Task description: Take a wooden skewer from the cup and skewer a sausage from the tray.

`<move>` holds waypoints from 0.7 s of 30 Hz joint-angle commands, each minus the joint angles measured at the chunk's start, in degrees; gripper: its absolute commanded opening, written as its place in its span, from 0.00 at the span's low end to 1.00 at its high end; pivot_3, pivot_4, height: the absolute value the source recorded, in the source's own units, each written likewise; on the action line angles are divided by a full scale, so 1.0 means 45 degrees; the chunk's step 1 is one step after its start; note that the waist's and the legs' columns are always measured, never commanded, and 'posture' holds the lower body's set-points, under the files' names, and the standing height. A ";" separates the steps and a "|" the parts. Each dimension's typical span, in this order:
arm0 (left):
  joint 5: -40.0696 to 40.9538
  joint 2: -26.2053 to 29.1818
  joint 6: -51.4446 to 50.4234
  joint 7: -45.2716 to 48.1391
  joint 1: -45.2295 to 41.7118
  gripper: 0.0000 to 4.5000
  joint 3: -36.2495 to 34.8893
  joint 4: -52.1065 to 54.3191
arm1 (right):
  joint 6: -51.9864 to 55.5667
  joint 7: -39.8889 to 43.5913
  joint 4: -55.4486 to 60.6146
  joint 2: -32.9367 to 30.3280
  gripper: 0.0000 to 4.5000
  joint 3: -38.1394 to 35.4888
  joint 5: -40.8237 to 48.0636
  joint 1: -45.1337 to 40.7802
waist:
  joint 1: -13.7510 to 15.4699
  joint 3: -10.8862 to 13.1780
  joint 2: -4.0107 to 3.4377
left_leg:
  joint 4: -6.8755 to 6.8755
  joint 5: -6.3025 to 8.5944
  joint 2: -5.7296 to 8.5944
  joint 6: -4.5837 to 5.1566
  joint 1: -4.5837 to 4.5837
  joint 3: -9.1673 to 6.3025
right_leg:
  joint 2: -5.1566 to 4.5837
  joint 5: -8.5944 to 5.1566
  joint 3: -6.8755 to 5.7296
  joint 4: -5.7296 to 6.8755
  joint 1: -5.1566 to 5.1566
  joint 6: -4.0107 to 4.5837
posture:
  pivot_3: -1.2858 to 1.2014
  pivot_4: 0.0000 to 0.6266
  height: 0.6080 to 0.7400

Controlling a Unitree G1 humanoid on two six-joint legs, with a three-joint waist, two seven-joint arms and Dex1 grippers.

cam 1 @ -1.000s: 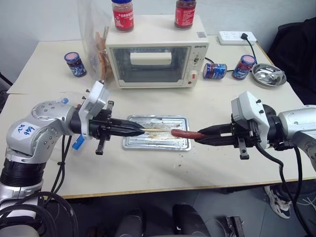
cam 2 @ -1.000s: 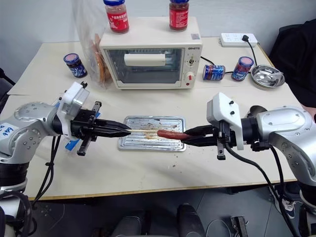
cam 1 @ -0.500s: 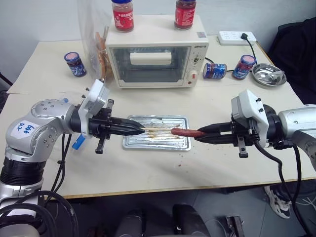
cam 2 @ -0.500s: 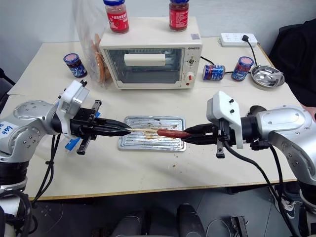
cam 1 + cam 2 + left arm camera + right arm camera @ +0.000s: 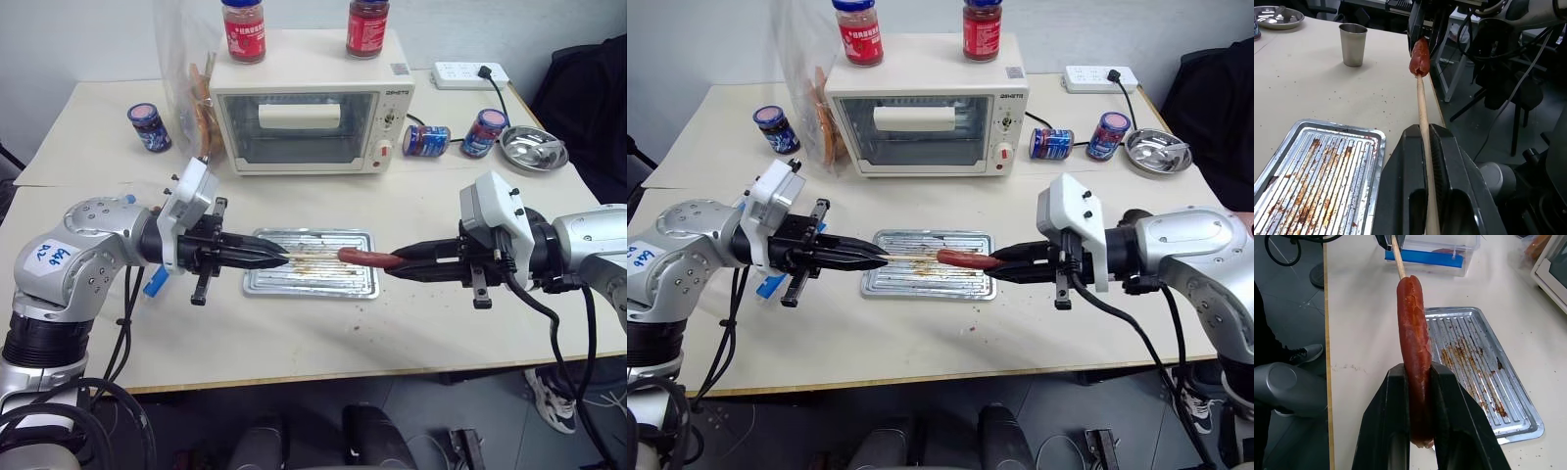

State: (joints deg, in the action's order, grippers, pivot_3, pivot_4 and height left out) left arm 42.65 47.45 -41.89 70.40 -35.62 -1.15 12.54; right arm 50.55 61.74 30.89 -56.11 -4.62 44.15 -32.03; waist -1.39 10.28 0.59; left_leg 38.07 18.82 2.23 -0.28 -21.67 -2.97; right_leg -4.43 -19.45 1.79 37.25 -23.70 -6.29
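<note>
My left gripper (image 5: pixel 279 258) is shut on the wooden skewer (image 5: pixel 312 258), held level above the tray (image 5: pixel 309 284) and pointing right. My right gripper (image 5: pixel 397 266) is shut on one end of the reddish-brown sausage (image 5: pixel 365 258), pointing it left at the same height. In the left wrist view the skewer (image 5: pixel 1422 107) runs straight out to the sausage (image 5: pixel 1419 56), and its tip meets the sausage's near end. How far the tip has gone in I cannot tell. The cup (image 5: pixel 1353 44) stands on the table beyond the tray (image 5: pixel 1283 161), apart from both grippers.
A toaster oven (image 5: pixel 312 115) with two red jars on top stands behind the tray. Blue-lidded jars (image 5: pixel 149 127), a round steel dish (image 5: pixel 532 149) and a power strip (image 5: pixel 471 72) lie further back. A clear box with a blue base (image 5: pixel 1432 254) sits by my left arm.
The right gripper has tipped the sausage up very slightly, bringing it in line with the skewer. The left gripper and skewer have not moved.
</note>
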 commanded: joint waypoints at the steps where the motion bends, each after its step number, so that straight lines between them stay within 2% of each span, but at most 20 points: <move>1: 0.0006 -0.0036 0.0099 0.0162 -0.0309 0.00 -0.0020 0.0060 | -0.0109 -0.0070 0.0330 -0.0079 0.09 0.0013 0.0143 0.0001 | 0.0001 0.0000 0.0000 | 0.0001 0.0000 0.0000 0.0000 0.0000 0.0000 | 0.0000 0.0000 0.0000 0.0001 0.0000 0.0000 | 0.52 0.24 1.00; 13: -0.0043 0.0013 0.0111 0.0541 -0.0599 0.00 0.0196 -0.0090 | -0.0332 -0.0077 0.0427 -0.0153 0.09 0.0138 0.0063 0.0151 | -0.0007 0.0000 0.0000 | 0.0009 0.0000 0.0000 0.0000 0.0000 0.0000 | 0.0001 0.0000 0.0000 0.0019 -0.0003 0.0000 | 0.52 0.24 1.00; 21: -0.0135 -0.0077 0.0185 0.0737 -0.0445 0.00 0.0426 -0.0038 | 0.0052 -0.0243 0.0155 0.0061 0.09 0.0202 0.0474 -0.0561 | 0.0002 0.0000 0.0000 | 0.0016 0.0000 -0.0001 0.0000 0.0000 -0.0001 | 0.0001 0.0000 -0.0001 0.0024 -0.0002 0.0000 | 0.52 0.24 1.00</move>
State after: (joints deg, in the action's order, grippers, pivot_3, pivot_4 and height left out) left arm 42.26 47.29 -41.72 73.07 -37.61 0.80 11.10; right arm 50.74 61.19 31.23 -56.05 -2.65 45.08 -33.37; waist -1.38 10.28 0.60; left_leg 38.15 18.82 2.24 -0.28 -21.67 -2.98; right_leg -4.43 -19.45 1.79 37.36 -23.71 -6.29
